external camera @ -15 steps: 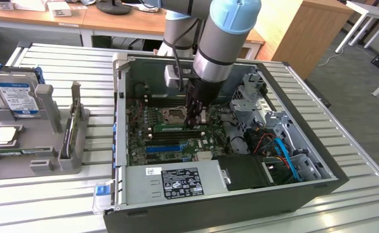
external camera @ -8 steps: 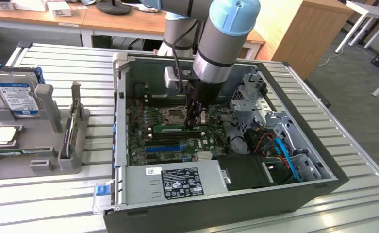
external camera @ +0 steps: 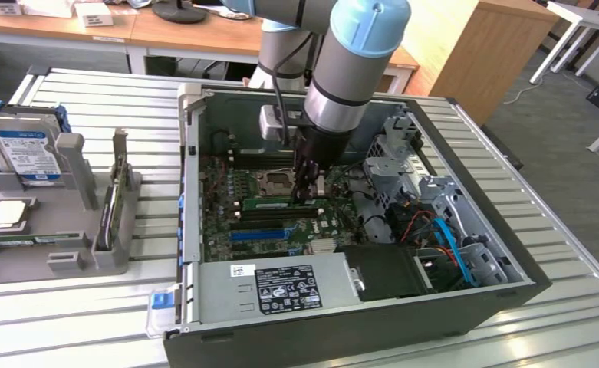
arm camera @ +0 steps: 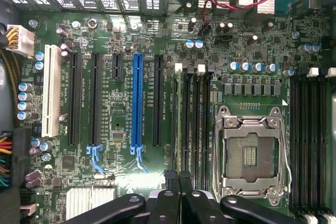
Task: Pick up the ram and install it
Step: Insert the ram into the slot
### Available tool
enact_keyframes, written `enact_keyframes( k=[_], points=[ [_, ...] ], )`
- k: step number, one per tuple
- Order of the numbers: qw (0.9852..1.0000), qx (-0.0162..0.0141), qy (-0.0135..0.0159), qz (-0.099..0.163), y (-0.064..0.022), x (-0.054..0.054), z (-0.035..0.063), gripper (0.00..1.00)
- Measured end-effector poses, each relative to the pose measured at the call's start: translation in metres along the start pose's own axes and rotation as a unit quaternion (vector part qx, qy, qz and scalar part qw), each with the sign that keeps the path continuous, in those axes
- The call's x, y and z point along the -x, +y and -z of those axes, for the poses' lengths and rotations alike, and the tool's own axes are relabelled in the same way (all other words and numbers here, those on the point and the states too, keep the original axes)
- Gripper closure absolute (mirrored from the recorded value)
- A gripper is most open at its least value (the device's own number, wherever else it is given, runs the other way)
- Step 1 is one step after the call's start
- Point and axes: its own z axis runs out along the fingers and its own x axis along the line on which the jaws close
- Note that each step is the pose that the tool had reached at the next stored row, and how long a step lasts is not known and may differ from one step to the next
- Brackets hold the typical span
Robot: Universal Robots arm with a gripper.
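The ram (external camera: pixel 281 204) is a thin green stick standing on edge in a memory slot of the motherboard (external camera: pixel 228 222), inside the open computer case (external camera: pixel 483 299). In the wrist view the ram (arm camera: pixel 181 124) shows edge-on in the slot nearest the expansion slots, between white clips. My gripper (external camera: pixel 305 190) reaches down into the case at the ram's end towards the exterior view's right. Its black fingertips (arm camera: pixel 172 178) are shut together over that end of the stick. I cannot tell whether they touch it.
The empty CPU socket (arm camera: pixel 252 153) lies beside the memory slots, and a long blue expansion slot (arm camera: pixel 137 100) on the other side. The power supply (external camera: pixel 278 284) and drive cage (external camera: pixel 402 153) crowd the case. A grey fixture (external camera: pixel 64 253) holds a hard drive (external camera: pixel 23 153).
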Motion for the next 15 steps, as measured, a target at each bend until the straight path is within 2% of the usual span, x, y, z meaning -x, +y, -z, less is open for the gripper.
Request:
enact_keyframes(
  k=[15],
  points=[
    [1.0,-0.0001,0.0002,0.0,-0.0001,0.0018,-0.004,0.88]
  ],
)
